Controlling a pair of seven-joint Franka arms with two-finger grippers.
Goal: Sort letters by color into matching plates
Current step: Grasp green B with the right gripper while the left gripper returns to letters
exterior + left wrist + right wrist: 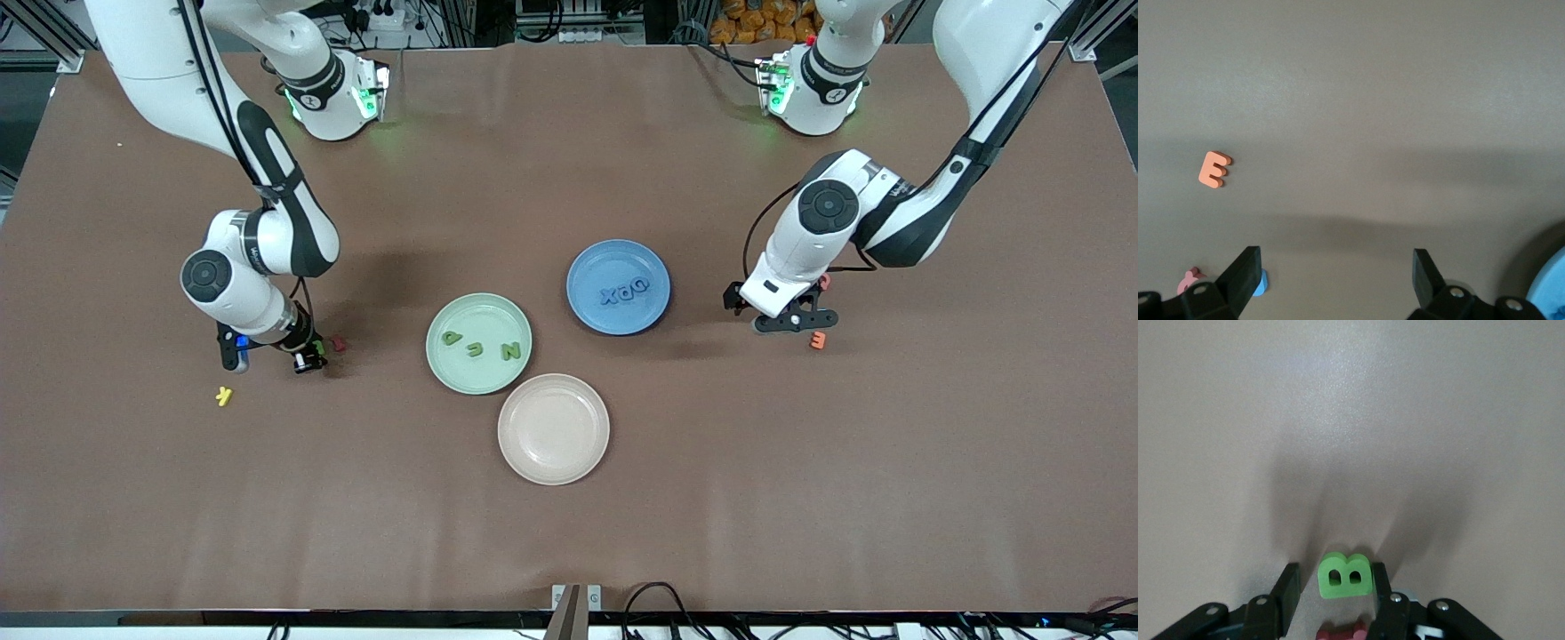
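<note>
A: Letters first. Where is the last green one?

B: The green B point(1345, 576) lies flat on the table point(569, 533) at the right arm's end, between the fingers of the right claw point(1333, 595). One finger touches its side and the other stands just off it, so the claw is half closed around the B and, I'd say, not yet pinching it. A dark red letter point(1341, 631) sits just beside it.

A: Which way from there?

B: The green plate point(441, 360) is toward the middle of the table from that claw, and the right arm is clearly the nearer one. It already holds three green letters point(482, 346).

A: And blue?

B: The blue plate point(589, 311) holds three blue letters point(624, 292). A fourth blue letter point(1260, 282) lies on the table by a finger of the left claw point(1333, 277), which is spread wide and raised well over bare table, beside a pink letter point(1189, 280) and near an orange E point(1213, 169).

A: The cream plate point(553, 429)?

B: Nothing in it. A yellow K point(224, 396) lies loose, nearer the front camera than the right claw.
</note>
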